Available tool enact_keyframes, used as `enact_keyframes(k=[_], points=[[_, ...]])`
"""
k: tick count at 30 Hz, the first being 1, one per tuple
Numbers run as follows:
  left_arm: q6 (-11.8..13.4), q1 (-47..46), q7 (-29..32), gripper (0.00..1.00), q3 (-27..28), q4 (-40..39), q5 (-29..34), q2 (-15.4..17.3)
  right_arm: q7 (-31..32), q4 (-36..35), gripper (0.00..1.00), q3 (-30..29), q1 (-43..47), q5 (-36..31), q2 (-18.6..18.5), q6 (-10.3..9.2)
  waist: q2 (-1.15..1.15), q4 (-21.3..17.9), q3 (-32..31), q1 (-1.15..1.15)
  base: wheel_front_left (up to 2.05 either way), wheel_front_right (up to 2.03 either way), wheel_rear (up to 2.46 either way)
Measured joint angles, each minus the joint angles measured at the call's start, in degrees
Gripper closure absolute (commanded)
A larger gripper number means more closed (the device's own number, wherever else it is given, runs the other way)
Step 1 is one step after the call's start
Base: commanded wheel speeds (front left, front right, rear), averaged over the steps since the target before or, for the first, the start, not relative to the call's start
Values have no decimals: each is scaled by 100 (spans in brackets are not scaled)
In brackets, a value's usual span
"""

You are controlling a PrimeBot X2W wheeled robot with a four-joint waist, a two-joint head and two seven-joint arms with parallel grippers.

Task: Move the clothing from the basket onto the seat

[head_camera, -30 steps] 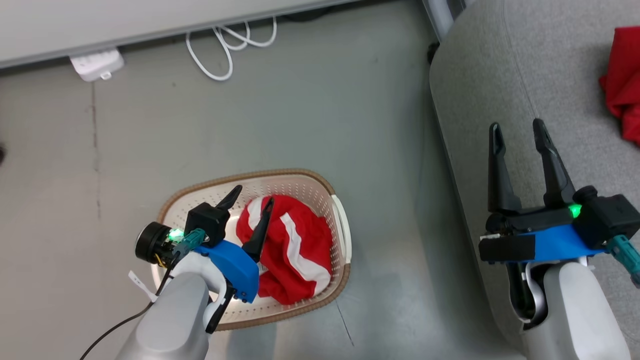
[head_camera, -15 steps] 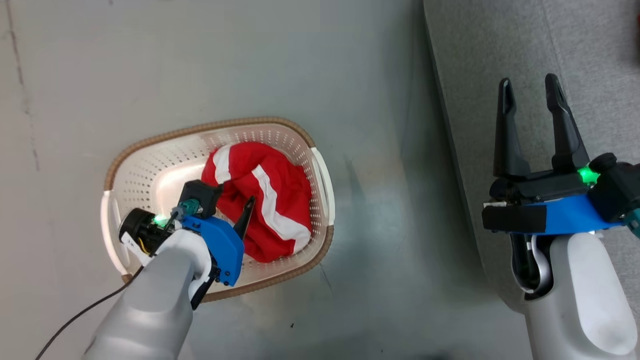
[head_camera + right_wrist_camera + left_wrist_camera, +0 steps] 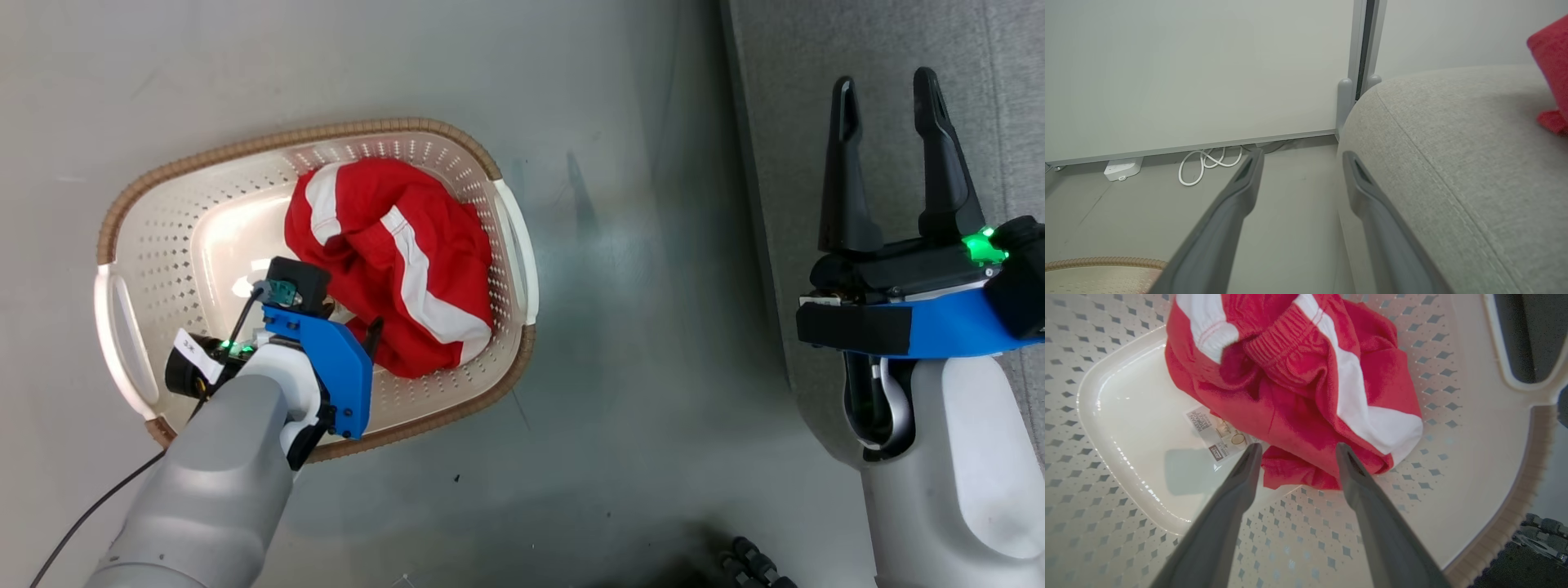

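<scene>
Red white-striped garment (image 3: 392, 261) bunched in the 3 o'clock half of the basket (image 3: 286, 143) on the floor (image 3: 612, 327). Left gripper (image 3: 1296, 451) spread wide at the garment's 7 o'clock edge, holding nothing. Right gripper (image 3: 886, 90) wide and empty over the edge of the seat (image 3: 775, 82) at 3 o'clock, second red garment (image 3: 1549, 69) lying there.

Grey floor (image 3: 620, 245), pale wall panel (image 3: 1188, 73)
</scene>
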Motion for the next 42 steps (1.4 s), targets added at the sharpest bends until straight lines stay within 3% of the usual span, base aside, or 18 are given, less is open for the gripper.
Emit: enact_keyframes(k=[12, 31, 32, 33, 34, 42], points=[[0, -374, 175, 0, -196, 70, -494, 45, 0, -136, 0, 45, -153, -44, 1, 0, 0, -10, 554, 0, 0, 0, 0], [0, -939, 77, 0, -487, 330, -704, 73, 0, -307, 0, 65, -155, -14, 0, 0, 0, -158, 1126, 0, 0, 0, 0], [0, -953, 55, 18, -500, 337, -702, 67, 0, -311, 0, 64, -155, -14, 1, 0, 0, -155, 1140, -1, 0, 0, 0], [0, -965, 51, 74, -512, 345, -702, 58, 0, -314, 0, 60, -155, -15, 1, 0, 0, -148, 1148, 0, 0, 0, 0], [0, -973, 51, 100, -527, 355, -714, 47, 0, -314, 0, 57, -155, -15, 1, 0, 0, -140, 1153, 0, 0, 0, 0], [0, -987, -21, 100, -723, 341, -791, -23, 0, -283, 0, 54, -164, -19, 1, 0, 0, -91, 1086, -1, 0, 0, 0]])
